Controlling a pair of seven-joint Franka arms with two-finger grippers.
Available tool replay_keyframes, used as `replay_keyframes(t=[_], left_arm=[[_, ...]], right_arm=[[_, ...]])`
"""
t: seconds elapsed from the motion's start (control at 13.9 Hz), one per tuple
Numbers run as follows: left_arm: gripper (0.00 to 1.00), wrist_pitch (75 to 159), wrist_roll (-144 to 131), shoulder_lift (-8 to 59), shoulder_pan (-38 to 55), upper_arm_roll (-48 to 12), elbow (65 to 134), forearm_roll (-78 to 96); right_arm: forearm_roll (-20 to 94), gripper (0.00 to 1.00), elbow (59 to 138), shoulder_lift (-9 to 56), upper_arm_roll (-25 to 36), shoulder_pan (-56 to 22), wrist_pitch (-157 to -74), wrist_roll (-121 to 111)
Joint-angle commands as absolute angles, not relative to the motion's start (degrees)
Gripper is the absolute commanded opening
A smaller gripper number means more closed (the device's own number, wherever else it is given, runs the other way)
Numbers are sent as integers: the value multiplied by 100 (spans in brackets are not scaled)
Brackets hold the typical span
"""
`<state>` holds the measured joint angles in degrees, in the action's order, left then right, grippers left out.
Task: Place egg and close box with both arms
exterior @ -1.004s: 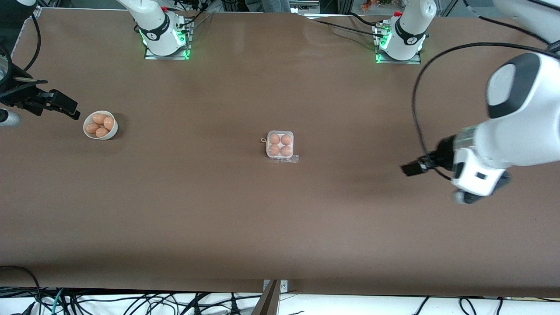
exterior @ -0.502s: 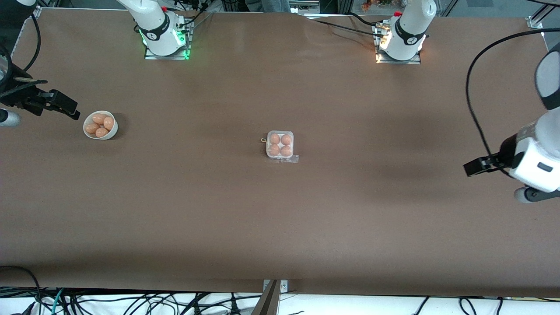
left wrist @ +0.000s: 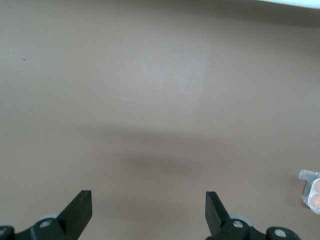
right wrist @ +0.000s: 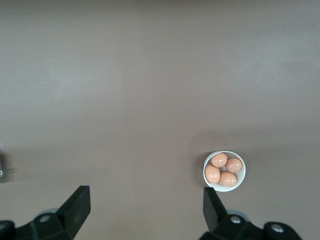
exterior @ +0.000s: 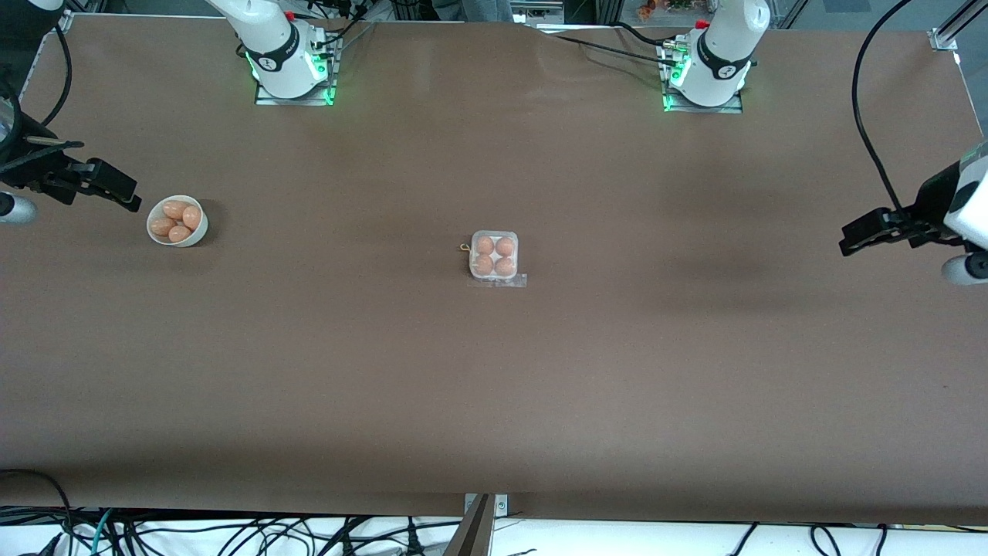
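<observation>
The box (exterior: 495,258) sits mid-table with its clear lid down over four orange-brown eggs. A corner of it shows in the left wrist view (left wrist: 311,190). My left gripper (exterior: 863,235) is open and empty, up over bare table at the left arm's end, well apart from the box. My right gripper (exterior: 117,192) is open and empty, up over the table at the right arm's end, beside a round white bowl (exterior: 177,221) of several more eggs. The bowl also shows in the right wrist view (right wrist: 224,171).
A thin clear plastic flap (exterior: 509,281) lies on the table against the box's edge nearest the front camera. Both arm bases (exterior: 289,66) stand along the edge farthest from the front camera. Cables hang below the table's near edge.
The left arm has swung away from the box toward its own end of the table and farther from the front camera. The right arm has not moved.
</observation>
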<state>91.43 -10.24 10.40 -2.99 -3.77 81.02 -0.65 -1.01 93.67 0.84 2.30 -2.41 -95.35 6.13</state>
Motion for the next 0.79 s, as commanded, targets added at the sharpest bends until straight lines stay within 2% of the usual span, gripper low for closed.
replay_keyframes(t=[0.0, 0.72], left_arm=[[100, 9861, -1002, 467, -10, -264, 9279, 70], [100, 9782, -905, 334, 17, -229, 9412, 9]], right_arm=[[-149, 100, 9272, 105, 211, -211, -9501, 545], [-158, 100, 9272, 105, 211, -211, -9501, 536]])
